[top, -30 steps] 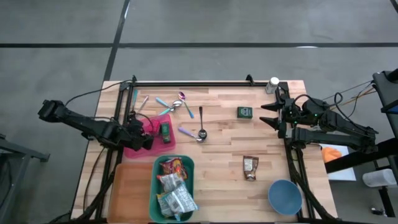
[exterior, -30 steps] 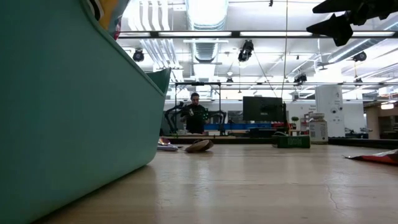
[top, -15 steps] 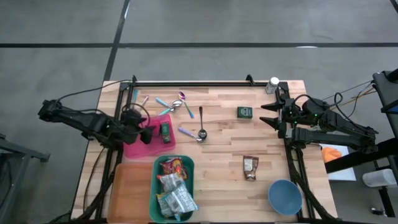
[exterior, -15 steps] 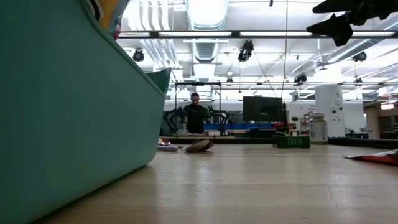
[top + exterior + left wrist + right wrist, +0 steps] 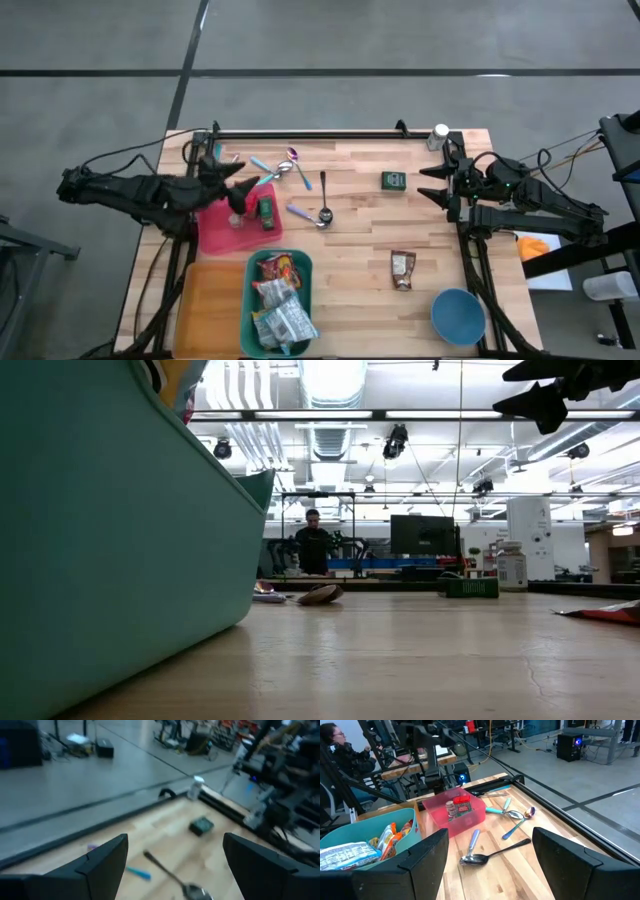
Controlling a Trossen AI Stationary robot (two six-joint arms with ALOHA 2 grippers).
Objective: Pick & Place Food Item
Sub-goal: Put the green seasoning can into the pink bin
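Note:
A pink tray at the table's left holds a green-labelled item and a small tin; both also show in the right wrist view, inside the pink tray. A brown food packet lies flat on the wood right of centre. My left gripper hangs open above the tray's far edge, pointing toward the table's right, with nothing between its fingers. My right gripper waits open and raised at the table's right side, also seen in the right wrist view.
A teal bin full of snack packets stands at the near edge beside an orange tray. Several spoons lie mid-table, a green box and a bottle farther right, a blue bowl near right. A person sits beyond the table.
My left gripper has risen from low over the pink tray, moved toward the table's far edge and tipped up from pointing down to nearly level. It stays open. The things in the tray have kept their places.

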